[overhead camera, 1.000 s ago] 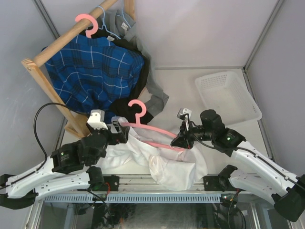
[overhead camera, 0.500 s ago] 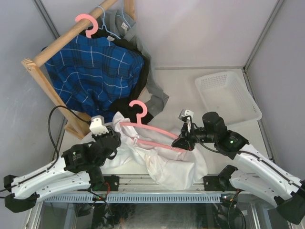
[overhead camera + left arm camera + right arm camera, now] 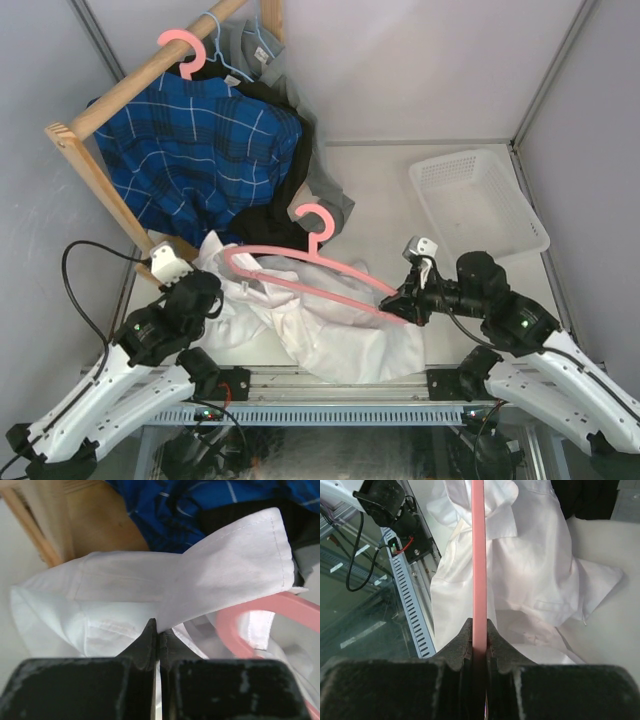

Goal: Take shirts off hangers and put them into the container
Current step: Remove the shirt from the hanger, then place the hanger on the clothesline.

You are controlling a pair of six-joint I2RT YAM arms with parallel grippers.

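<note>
Since the preceding frames the pink hanger (image 3: 300,268) has swung rightward, and the left gripper (image 3: 156,630) has drawn back toward the lower left, its fingers now pressed together on a fold of the white shirt (image 3: 330,335). That shirt lies heaped at lower centre, off the hanger. At the hanger's right end the right gripper (image 3: 400,303) clamps the bar, jaws nearly closed. Well apart at right sits the white basket (image 3: 520,240); the blue plaid shirt (image 3: 200,150) hangs on the wooden rack (image 3: 100,190), upper left.
</note>
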